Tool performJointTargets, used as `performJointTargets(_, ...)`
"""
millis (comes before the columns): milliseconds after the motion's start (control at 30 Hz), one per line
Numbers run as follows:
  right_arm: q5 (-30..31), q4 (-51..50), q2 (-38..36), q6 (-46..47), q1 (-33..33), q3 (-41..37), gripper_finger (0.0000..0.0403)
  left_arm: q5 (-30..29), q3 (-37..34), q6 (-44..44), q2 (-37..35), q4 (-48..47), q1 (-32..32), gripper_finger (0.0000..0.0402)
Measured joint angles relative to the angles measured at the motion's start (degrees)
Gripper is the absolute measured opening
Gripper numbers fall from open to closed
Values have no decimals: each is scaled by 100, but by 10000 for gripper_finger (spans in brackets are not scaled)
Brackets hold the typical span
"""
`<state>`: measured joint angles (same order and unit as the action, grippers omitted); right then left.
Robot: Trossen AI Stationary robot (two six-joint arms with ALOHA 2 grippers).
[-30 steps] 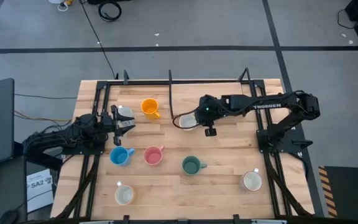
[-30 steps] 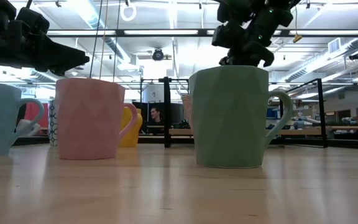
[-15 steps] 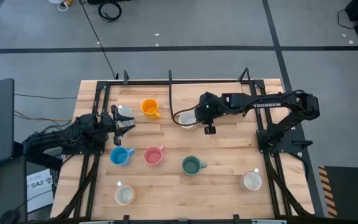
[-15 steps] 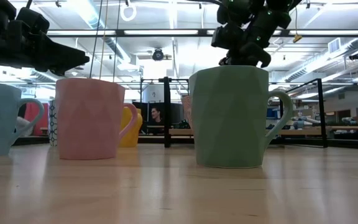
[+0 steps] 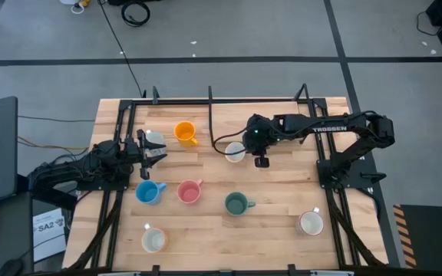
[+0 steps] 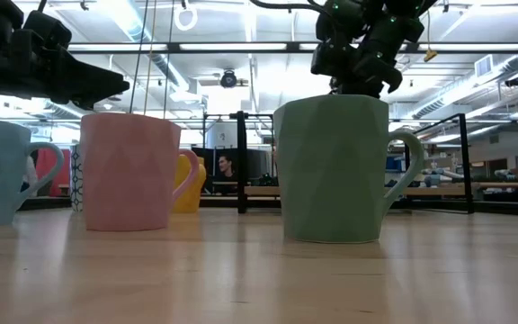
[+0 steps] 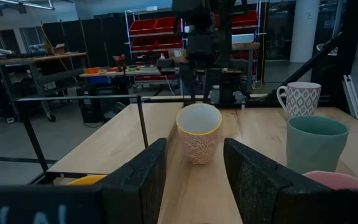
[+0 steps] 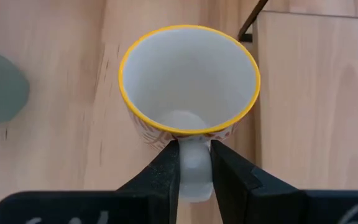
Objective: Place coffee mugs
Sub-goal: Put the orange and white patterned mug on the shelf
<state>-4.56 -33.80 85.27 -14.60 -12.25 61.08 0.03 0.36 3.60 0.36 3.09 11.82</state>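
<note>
8 coffee mugs (image 5: 236,204) (4 white, 4 coloured), 2 arms (image 5: 336,130).

Glossy ceramic mugs (image 5: 236,204), matt wood tabletop (image 5: 275,184)

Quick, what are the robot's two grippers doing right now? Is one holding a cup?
Left gripper: open and empty, waiting at the table's left side.
Right gripper: shut on the handle of the yellow-rimmed white mug, near the table's middle.

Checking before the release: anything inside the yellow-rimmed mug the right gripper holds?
Nothing: the mug shows a bare white interior. The right gripper pinches its handle. What is under its base is hidden.
</note>
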Motion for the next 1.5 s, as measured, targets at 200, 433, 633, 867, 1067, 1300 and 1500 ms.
performJointTargets(200,-1,114,-2,4,7,0,82,2,0,0,0,1,1,167)
performJointTargets(433,-2,183,-4,-70,7,14,82,0,0,0,0,0,-1,167)
performJointTargets(633,0,47,-4,-157,-2,428,82,1,0,0,0,-2,1,167)
performJointTargets(867,115,-3,-9,-359,-143,971,82,2,0,0,0,-2,-1,167)
performJointTargets(1067,242,97,-9,-525,-570,1097,82,0,0,0,0,-2,0,167)
performJointTargets(1300,177,484,-9,-599,-1017,1097,81,0,0,0,0,-2,2,167)
performJointTargets(1500,47,845,-16,-503,-1148,968,66,2,0,-2,0,-2,2,167)
